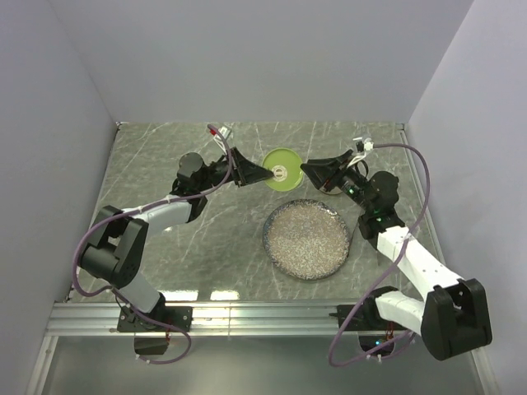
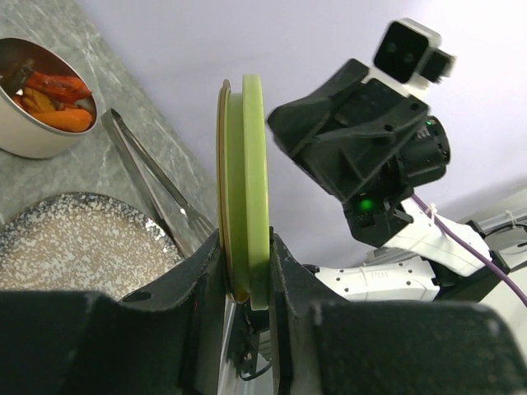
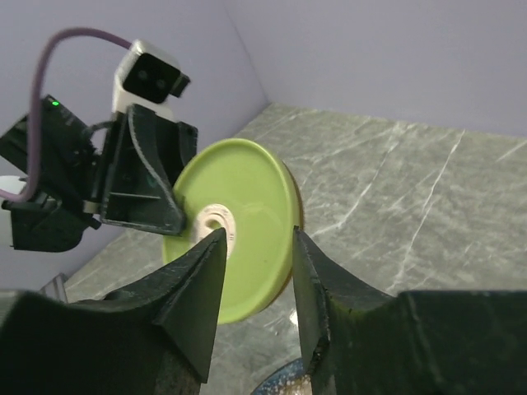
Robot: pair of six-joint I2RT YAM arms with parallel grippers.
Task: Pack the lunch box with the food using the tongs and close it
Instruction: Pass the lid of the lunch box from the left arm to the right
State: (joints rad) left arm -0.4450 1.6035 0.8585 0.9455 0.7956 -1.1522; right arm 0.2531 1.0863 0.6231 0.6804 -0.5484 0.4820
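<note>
Left wrist view gives the clearest order of things. At the far left stands the lunch box (image 2: 33, 136), open, with the food (image 2: 56, 89) already inside it, orange and red pieces. Just beside it the tongs (image 2: 152, 185) lie on the bench (image 2: 90, 173), along the edge of the speckled plate (image 2: 74, 247). In the middle, the left tool (image 2: 244, 265) pinches the green lid (image 2: 254, 164) by its rim, so the lid is held roughly flat in the air, well apart from the box. To the right, the right tool (image 3: 257, 239) faces the rim of the lid with its fingers spread and nothing between them. I see no contact with the lid.

I think the step is the closing, and probably a hand-over of the lid. To do it well, the right tool should take the rim at a free place, away from where the left tool grips. It should press firmly before the left one lets go. The lid looks smooth and thin, so a shallow grip may slip. After that the lid must be kept flat, centred above the box and lowered straight, because a tilted lid may catch on the steel wall.
</note>
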